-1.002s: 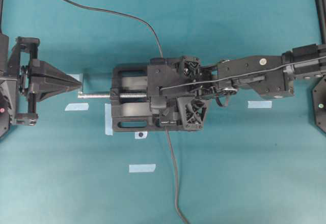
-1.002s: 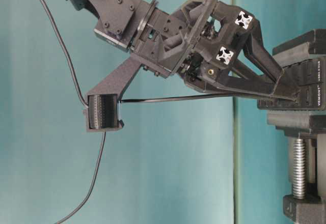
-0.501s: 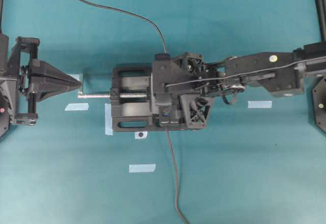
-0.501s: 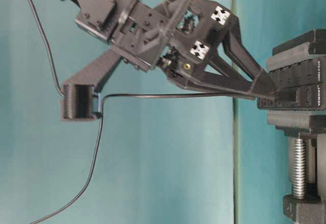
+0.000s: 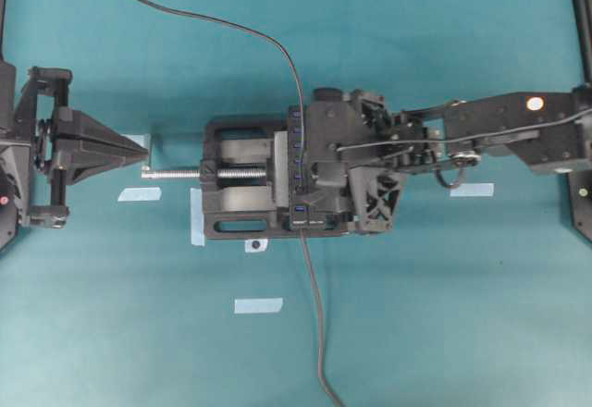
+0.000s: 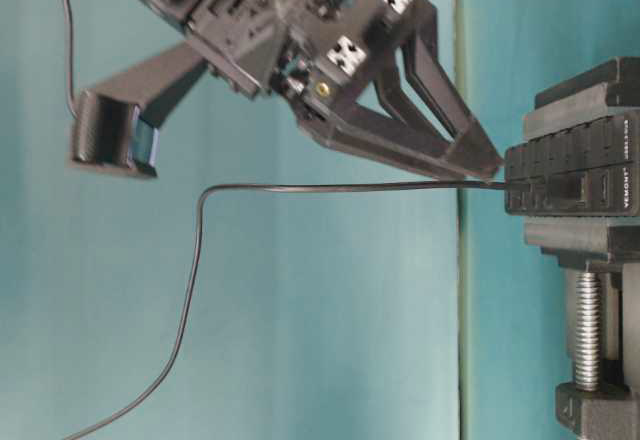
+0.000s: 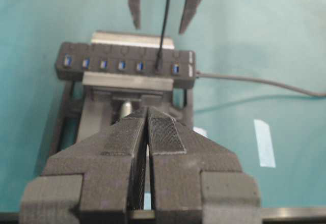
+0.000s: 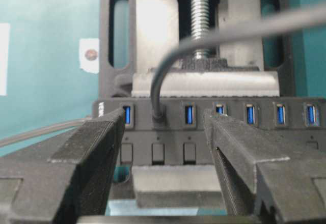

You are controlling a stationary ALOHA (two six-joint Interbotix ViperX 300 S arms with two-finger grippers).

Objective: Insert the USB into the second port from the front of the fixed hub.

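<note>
The small black USB plug (image 8: 158,115) sits in the long black fixed hub (image 8: 265,132), straight ahead between the right end effector's (image 8: 163,147) wide-open, empty jaws.

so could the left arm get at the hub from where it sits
Probably yes, with a long reach. The left end effector sits shut, apart from the vise, facing the hub. The port face isn't clear, though, as the right end effector hovers right at it.
</note>
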